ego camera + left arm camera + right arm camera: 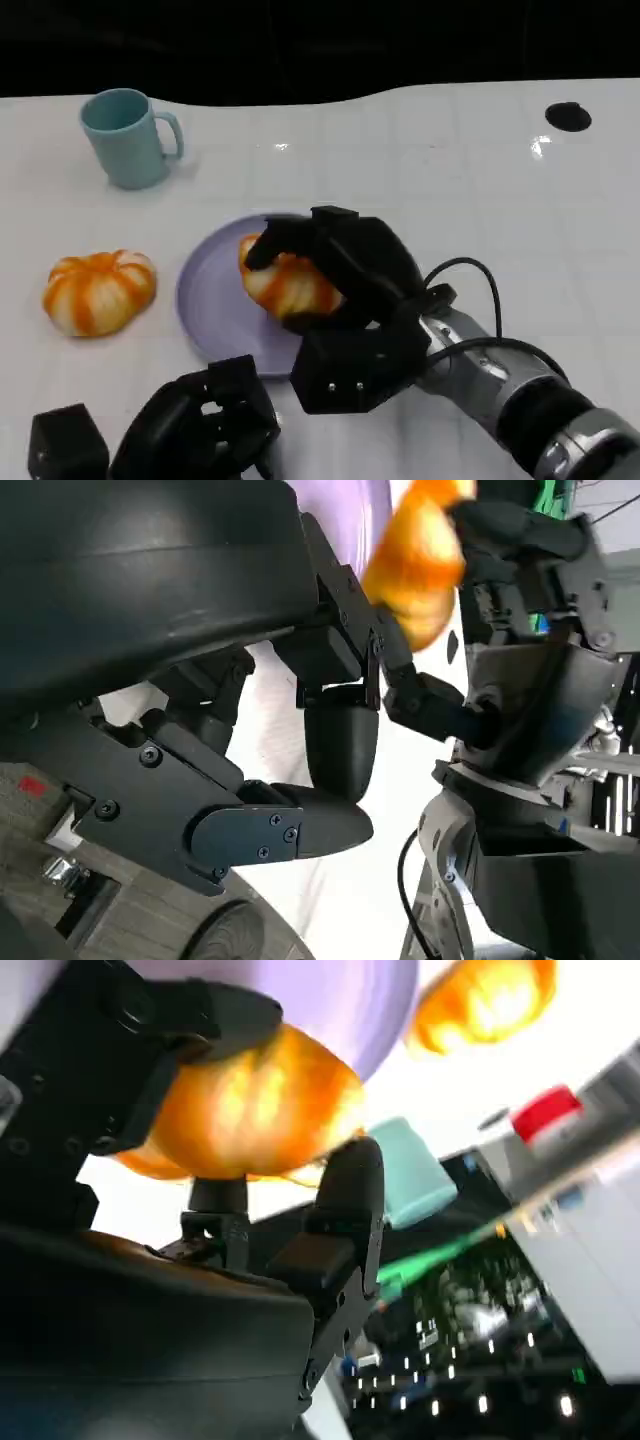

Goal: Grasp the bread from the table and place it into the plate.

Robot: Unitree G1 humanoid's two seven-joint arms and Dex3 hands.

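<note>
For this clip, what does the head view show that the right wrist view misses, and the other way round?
Head view alone: the left hand low at the table's near edge, holding nothing, and a black disc at the far right of the table.
Right wrist view alone: a red-topped object beyond the table.
Both: the right hand gripping bread over the purple plate, a second bread, and the teal mug.
</note>
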